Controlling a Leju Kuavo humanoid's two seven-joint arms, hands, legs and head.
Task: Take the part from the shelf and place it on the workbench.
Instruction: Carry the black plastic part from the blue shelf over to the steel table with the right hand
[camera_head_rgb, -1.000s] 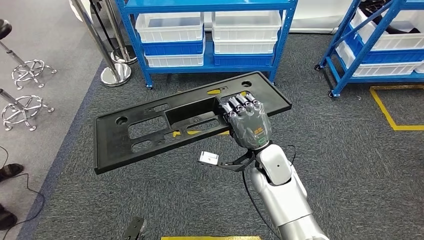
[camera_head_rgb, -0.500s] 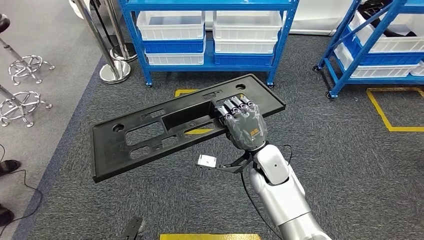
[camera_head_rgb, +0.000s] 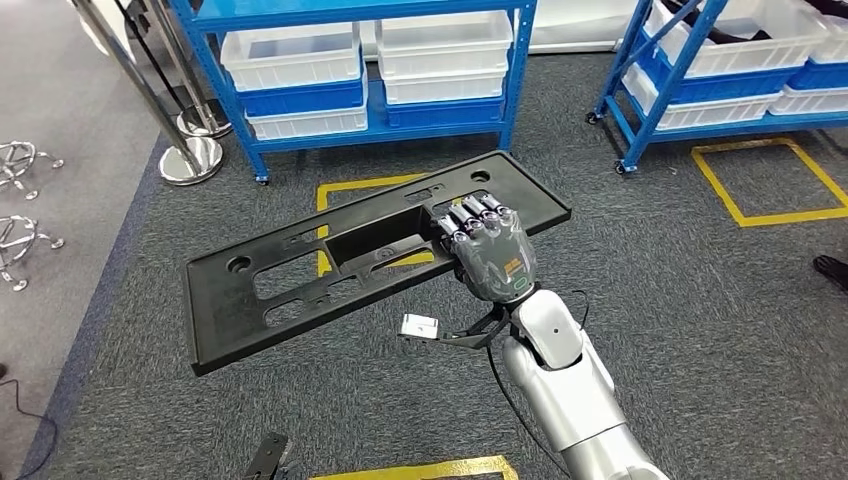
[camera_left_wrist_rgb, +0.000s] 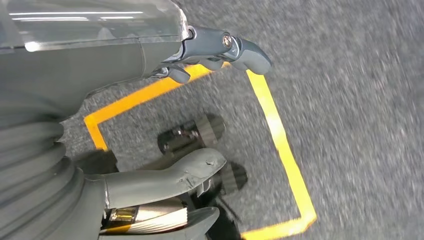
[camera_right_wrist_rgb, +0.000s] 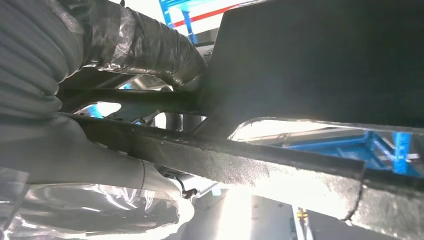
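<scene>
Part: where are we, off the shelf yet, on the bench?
Done: the black part is off the shelf, held by the right hand above the carpet. In hand: the carry. Left: placing it; no workbench is in view. The left hand holds nothing.

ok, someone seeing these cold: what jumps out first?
The long black panel, full of cutouts and carried in the air over the grey carpet, in the middle of the head view. The right robot hand grips it at the near edge, right of its middle, so most of it sticks out to the robot's left. Behind it stand blue racks with white bins, and yellow tape squares mark the floor.
</scene>
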